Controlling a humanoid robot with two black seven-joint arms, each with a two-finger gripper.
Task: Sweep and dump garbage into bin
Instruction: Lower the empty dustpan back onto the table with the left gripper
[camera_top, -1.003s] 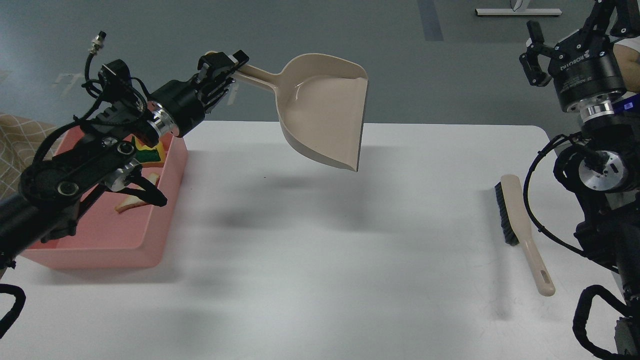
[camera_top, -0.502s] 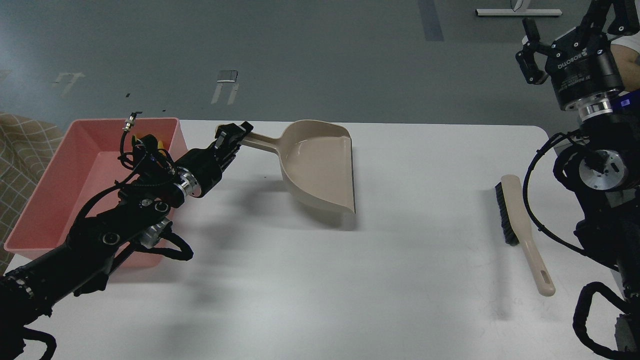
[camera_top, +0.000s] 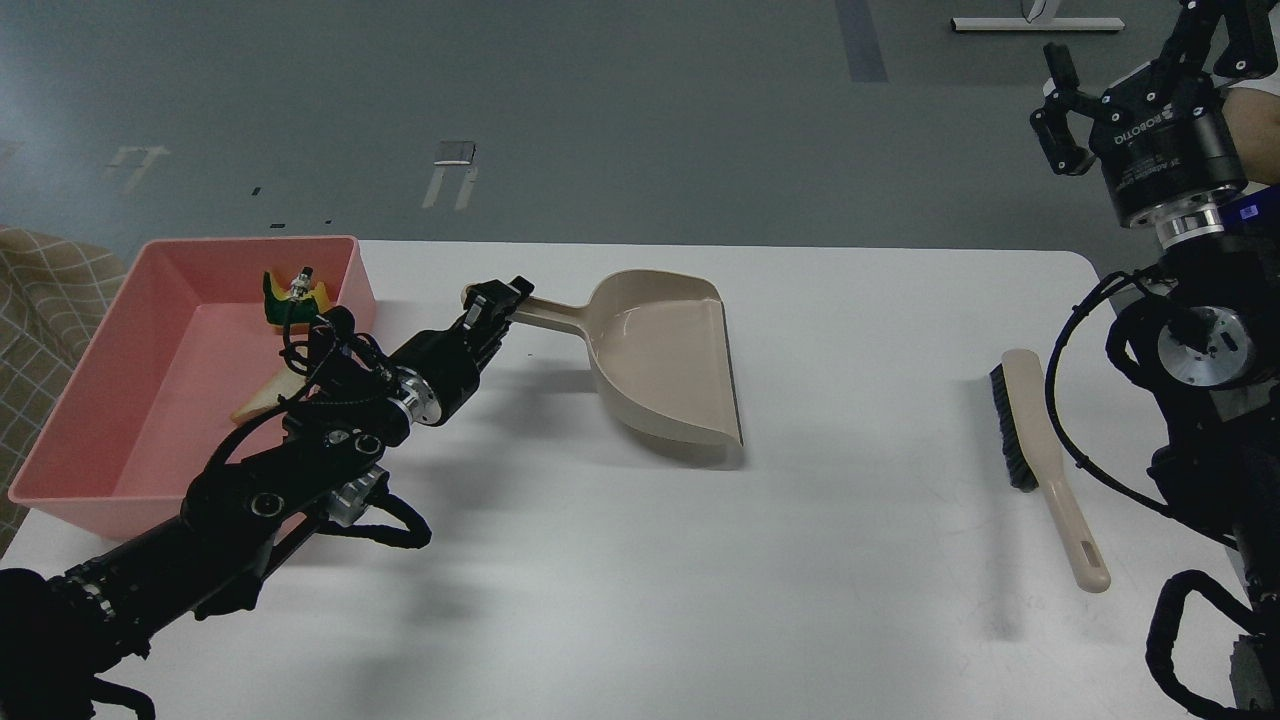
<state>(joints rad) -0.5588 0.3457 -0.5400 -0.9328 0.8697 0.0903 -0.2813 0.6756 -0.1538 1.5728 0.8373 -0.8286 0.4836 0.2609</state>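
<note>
The pink bin (camera_top: 130, 400) stands at the table's left edge. Inside it lie the yellow sponge piece with green backing (camera_top: 285, 302) at the far end and the bread slice (camera_top: 262, 396), partly hidden by my left arm. My left gripper (camera_top: 495, 300) is shut on the handle of the beige dustpan (camera_top: 668, 370), which rests on the table, empty, its mouth facing right. My right gripper (camera_top: 1065, 110) is raised at the top right, above the table's far right corner, empty with its fingers apart.
A beige hand brush with black bristles (camera_top: 1045, 460) lies on the table at the right, handle toward me. A checked cloth (camera_top: 40, 290) shows at the far left beyond the white table (camera_top: 640, 580).
My left arm has lowered the dustpan from the air onto the table and shifted it a little right. The right gripper stayed nearly still.
</note>
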